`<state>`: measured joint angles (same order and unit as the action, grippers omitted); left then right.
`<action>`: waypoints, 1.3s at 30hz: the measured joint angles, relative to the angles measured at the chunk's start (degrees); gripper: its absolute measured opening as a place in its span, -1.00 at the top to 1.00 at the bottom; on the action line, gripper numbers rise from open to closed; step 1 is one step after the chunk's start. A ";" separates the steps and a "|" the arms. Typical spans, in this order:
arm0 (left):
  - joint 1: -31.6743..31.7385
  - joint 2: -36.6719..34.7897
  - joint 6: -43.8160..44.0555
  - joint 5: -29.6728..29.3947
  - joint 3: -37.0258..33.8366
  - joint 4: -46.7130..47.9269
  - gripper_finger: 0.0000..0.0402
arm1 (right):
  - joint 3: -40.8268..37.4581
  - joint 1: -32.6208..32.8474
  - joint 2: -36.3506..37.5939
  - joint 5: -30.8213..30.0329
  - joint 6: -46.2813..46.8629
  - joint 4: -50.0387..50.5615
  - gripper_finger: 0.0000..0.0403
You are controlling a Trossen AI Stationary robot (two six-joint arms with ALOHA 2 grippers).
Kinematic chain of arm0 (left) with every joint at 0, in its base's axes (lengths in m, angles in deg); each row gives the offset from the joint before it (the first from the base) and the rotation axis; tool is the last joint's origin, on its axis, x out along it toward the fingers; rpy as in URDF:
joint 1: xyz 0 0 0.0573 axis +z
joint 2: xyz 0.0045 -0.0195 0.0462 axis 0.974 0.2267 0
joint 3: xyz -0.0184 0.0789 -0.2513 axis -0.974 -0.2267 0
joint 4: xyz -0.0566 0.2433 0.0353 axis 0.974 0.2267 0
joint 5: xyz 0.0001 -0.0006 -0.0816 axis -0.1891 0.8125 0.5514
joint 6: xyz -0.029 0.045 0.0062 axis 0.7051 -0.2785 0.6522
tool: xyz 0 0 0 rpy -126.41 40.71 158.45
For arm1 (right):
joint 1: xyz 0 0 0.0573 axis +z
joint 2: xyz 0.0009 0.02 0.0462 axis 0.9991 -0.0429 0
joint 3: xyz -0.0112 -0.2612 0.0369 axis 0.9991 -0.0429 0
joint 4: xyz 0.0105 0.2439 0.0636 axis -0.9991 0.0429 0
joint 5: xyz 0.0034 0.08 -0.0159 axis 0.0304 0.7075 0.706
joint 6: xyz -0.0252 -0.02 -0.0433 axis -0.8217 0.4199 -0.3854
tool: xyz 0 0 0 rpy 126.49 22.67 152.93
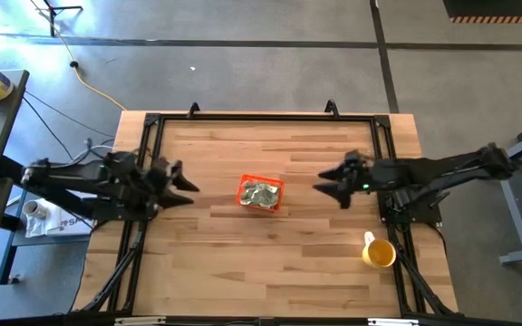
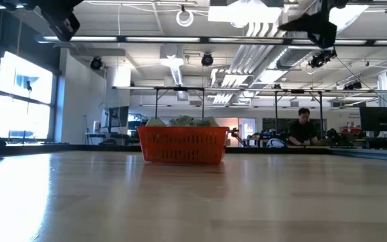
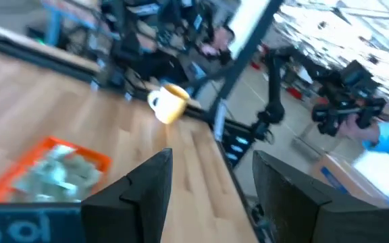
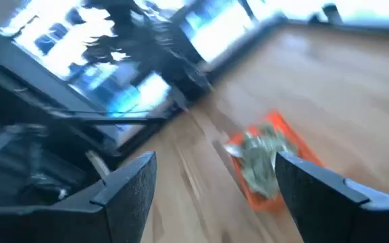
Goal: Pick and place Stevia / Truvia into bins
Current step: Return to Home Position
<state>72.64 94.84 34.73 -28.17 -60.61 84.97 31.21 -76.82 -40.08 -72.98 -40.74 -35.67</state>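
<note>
Stevia sachets [image 1: 260,195] heaped in orange bin [image 1: 261,178], table centre. Left gripper [image 1: 187,186] left of bin, right gripper [image 1: 324,188] right of it; both raised, fingers apart, empty. Homing: draw each arm outward, level, clear of bin and yellow cup [image 1: 379,253]

Bright ceiling lights [image 2: 247,13]; window [image 2: 19,91] glare whitens the table [image 2: 19,195].
</note>
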 joint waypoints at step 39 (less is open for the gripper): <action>2.02 -20.86 1.79 -15.91 -17.78 18.12 -0.19 | -39.22 -0.96 14.38 -3.23 -29.24 -51.04 -0.45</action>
<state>74.65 73.99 36.52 -44.08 -78.39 103.10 -8.01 -77.78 -25.71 -76.22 -69.98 -86.71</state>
